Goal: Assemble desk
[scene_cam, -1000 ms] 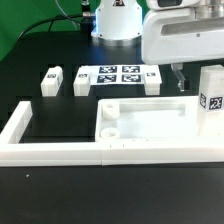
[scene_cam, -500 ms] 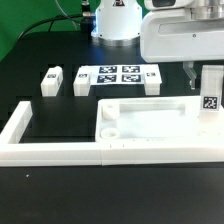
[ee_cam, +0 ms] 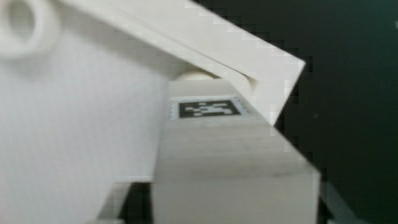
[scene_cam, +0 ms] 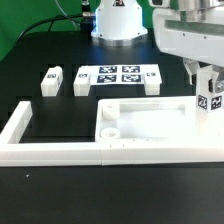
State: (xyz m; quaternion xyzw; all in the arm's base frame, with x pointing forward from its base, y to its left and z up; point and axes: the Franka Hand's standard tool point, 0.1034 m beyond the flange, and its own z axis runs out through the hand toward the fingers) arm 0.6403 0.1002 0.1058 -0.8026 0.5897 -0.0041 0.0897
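The white desk top point(scene_cam: 150, 112) lies tray-side up inside the border wall, with a round socket point(scene_cam: 110, 130) at its near corner. At its right end, seen from the exterior view, my gripper point(scene_cam: 203, 76) is shut on a white square leg point(scene_cam: 209, 98) that bears black-and-white tags and stands at the top's near right corner. In the wrist view the leg point(ee_cam: 222, 160) fills the space between my jaws, its tag point(ee_cam: 210, 108) facing the camera, over the desk top's corner rim point(ee_cam: 249, 62). Three more legs point(scene_cam: 51, 79) point(scene_cam: 83, 81) point(scene_cam: 152, 80) lie behind the top.
The marker board point(scene_cam: 118, 75) lies between two of the loose legs. A long low white U-shaped border wall point(scene_cam: 22, 128) runs along the front and left of the desk top. The arm's base point(scene_cam: 118, 20) stands at the back.
My gripper moved onto the standing leg at the right and closed on it. The desk top and the other legs stayed put.
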